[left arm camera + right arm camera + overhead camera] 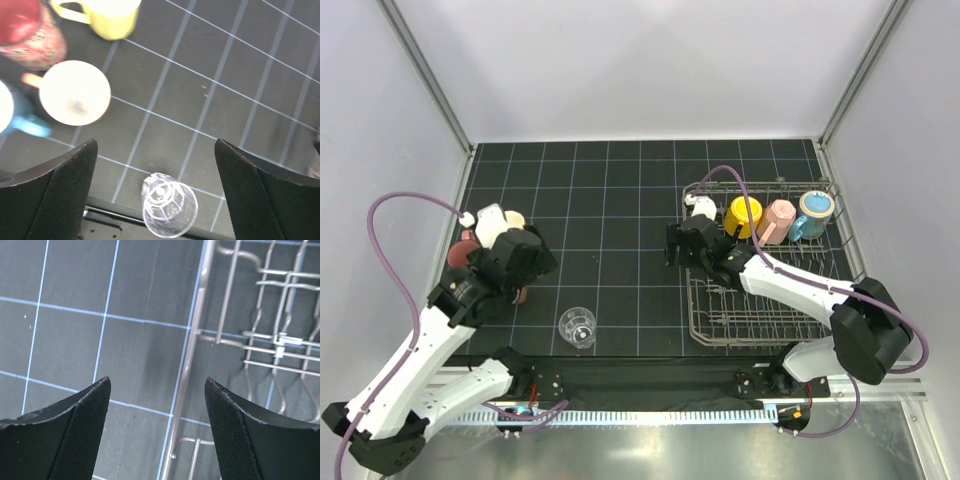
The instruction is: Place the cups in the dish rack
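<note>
Top view: seeing rack [740, 315] at 3 o'clock on desk [620, 190]. Counting three mugs along its 12 o'clock end, side by side from 9 to 3: yellow mug [743, 216], pink mug [779, 221], blue mug [812, 213]. Can't tell whether touching.

Right gripper [156, 385]: jaws wide, gripping nothing. Hovering over rack's 9 o'clock rim near the 12 o'clock corner, close to yellow mug. From its wrist view, looking straight down at that rim wire running 12 to 6 between the jaws, with tines at 3 o'clock and bare desk grid at 9.

Left gripper [155, 150]: jaws wide too, holding nothing. Hanging above desk's 9 o'clock side, well apart from rack. From its wrist view, seeing tumbler [167, 207] upright, mouth up, at 6 o'clock of frame, below the gap and clear of both jaws. Also four mugs on desk from 9 to 12 o'clock of frame: light-blue mug [22, 125] cut off by frame edge, orange-handled mug [75, 92] upright with white inside, maroon mug [30, 35], pale mug [112, 17]. Orange-handled mug just beside maroon and light-blue; can't tell about contact.

Back in top view: spotting tumbler at 7 o'clock by desk's near edge, alone, well apart from rack. Making out only pale and maroon mugs and part of orange-handled mug past the left arm.
</note>
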`<state>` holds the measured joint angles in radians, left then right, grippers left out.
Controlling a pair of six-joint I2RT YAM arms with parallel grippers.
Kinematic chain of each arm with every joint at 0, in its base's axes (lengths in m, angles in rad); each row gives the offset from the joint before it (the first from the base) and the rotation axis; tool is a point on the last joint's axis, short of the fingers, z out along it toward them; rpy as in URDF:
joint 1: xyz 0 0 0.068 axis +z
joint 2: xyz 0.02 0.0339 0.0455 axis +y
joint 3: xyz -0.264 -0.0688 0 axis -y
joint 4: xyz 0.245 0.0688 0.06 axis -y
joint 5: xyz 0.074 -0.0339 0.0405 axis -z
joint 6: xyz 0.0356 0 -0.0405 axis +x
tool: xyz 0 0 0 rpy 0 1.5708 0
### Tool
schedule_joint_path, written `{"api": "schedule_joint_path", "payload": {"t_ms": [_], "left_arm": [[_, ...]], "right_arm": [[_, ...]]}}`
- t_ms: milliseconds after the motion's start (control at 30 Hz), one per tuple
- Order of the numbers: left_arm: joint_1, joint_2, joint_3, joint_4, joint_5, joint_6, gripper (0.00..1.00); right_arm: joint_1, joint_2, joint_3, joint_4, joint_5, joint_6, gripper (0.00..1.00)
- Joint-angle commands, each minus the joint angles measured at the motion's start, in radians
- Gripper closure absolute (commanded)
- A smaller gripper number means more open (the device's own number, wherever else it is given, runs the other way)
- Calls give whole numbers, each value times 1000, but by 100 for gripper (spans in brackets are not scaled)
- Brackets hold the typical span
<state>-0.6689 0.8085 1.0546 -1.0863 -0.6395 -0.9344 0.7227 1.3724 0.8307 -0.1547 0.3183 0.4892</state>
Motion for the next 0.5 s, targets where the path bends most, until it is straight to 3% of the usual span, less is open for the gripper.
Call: {"api": "schedule_joint_path", "payload": {"t_ms": [0, 133, 167, 267, 467], "left_arm": [[67, 53, 64, -98, -14, 78, 7], [123, 67, 62, -60, 41, 137, 16], [129, 72, 56, -60, 41, 143, 26], [153, 81, 21, -26, 67, 216, 37], [230, 100, -56, 72, 175, 292, 40]], "right_arm": [[9, -18, 5, 52, -31, -24, 24], [9, -64, -16, 66, -33, -35, 24], [9, -70, -21, 70, -28, -37, 24], [9, -78, -24, 69, -21, -44, 24], [7, -98, -33, 76, -30, -51, 24]]}}
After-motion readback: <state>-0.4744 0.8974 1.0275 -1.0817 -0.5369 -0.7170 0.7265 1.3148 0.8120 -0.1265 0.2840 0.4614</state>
